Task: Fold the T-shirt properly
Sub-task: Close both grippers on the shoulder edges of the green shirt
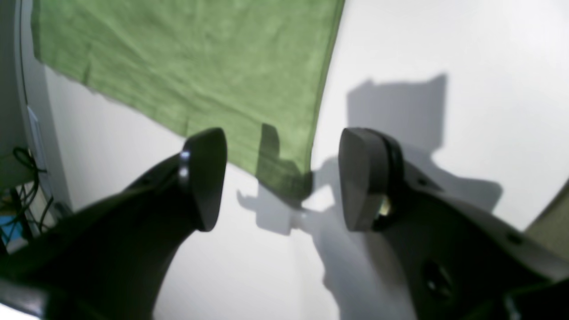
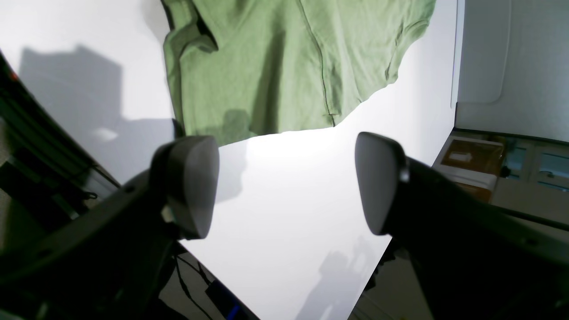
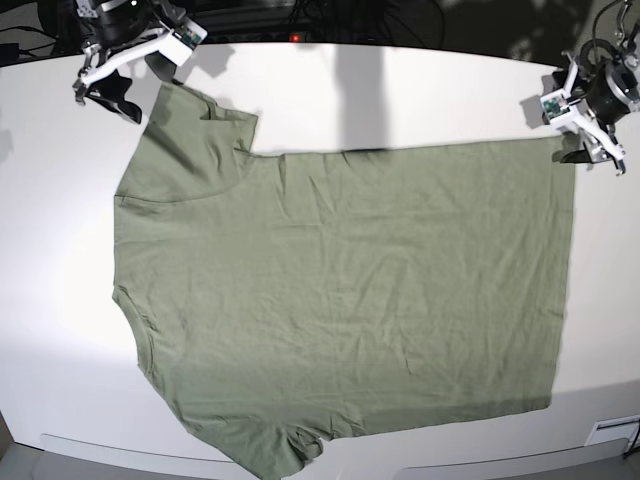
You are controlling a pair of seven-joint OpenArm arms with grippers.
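Sage-green cotton T-shirt (image 3: 340, 300) flat on white table (image 3: 420, 90). Left gripper (image 1: 282, 178) over hem corner, right gripper (image 2: 286, 182) near sleeve: both agape, empty. Risk: pinching single layer, bunching fabric.

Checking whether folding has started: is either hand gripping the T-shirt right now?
No. In the wrist views, the left hand and right hand are open and empty, while the T-shirt lies flat on the table.
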